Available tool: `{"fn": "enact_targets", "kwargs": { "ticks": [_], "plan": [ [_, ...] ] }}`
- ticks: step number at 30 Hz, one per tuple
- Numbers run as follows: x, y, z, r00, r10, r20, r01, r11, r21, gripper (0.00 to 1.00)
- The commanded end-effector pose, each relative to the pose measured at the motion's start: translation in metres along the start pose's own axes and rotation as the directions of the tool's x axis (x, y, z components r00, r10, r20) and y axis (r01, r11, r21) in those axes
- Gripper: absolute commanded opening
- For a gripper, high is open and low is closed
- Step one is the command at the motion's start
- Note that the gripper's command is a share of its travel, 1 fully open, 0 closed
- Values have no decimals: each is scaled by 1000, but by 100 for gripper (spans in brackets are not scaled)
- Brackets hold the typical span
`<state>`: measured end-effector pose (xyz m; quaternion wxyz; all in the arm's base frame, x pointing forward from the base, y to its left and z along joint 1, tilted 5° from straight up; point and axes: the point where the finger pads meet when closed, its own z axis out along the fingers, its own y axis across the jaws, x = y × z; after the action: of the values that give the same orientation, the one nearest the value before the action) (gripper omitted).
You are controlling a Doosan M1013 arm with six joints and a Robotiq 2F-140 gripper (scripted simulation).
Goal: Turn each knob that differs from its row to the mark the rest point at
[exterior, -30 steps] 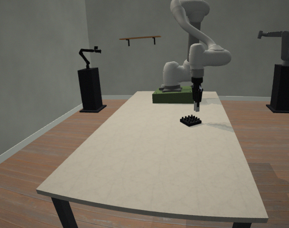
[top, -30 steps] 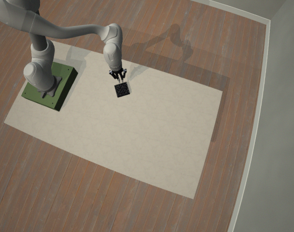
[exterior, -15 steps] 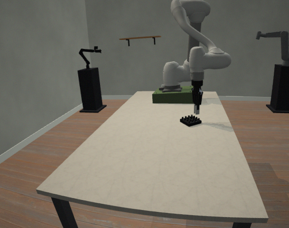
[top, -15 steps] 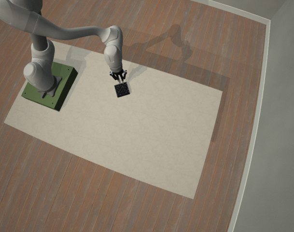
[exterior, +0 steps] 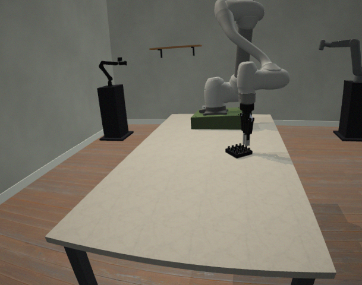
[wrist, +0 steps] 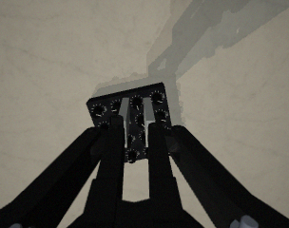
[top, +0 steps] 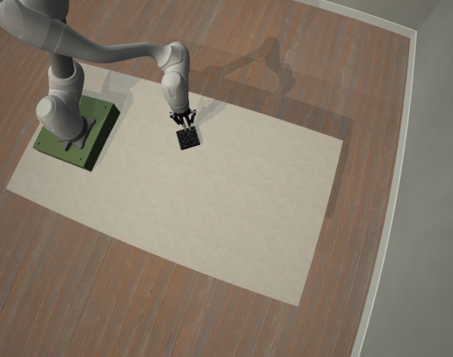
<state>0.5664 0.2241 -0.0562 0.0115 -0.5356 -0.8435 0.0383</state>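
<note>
One white six-joint arm (top: 130,51) (exterior: 267,79) in the top view, mounted on a green block (top: 103,109) (exterior: 204,123) at one end of a pale stone-look table (top: 219,192) (exterior: 186,199) (wrist: 49,62). Its black gripper with light grey fingertips (top: 187,127) (exterior: 246,143) is at one edge of the square black knob box (top: 187,139) (exterior: 238,155) (wrist: 127,92). Box lies on the table, near the long edge on the arm's reach side.

Exterior: box sits flat, knobs up. Gripper points straight down, tips at the far side of the box, about level with the knob tops. Contact with a knob: can't tell. Behind the table, a black pedestal (exterior: 112,111) carries a small black arm (exterior: 106,66), and another black pedestal (exterior: 353,111) carries a grey arm (exterior: 355,58). Brown wall shelf (exterior: 175,47) between them.

Wrist: fingers parallel, narrow gap, gripping nothing. A black knob (wrist: 136,102) in the edge row shows between the tips. A corner knob (wrist: 157,97) is visible outside them. Fingers hide part of the box; printed names too small to read.
</note>
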Motion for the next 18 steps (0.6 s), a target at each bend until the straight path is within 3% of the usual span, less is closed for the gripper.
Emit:
{"fn": "enact_targets", "kwargs": {
  "ticks": [1, 18],
  "plan": [
    [0, 0, 1, 1000, 0, 0, 0, 1000, 0, 12],
    [0, 0, 3, 1000, 0, 0, 0, 1000, 0, 12]
  ]
}}
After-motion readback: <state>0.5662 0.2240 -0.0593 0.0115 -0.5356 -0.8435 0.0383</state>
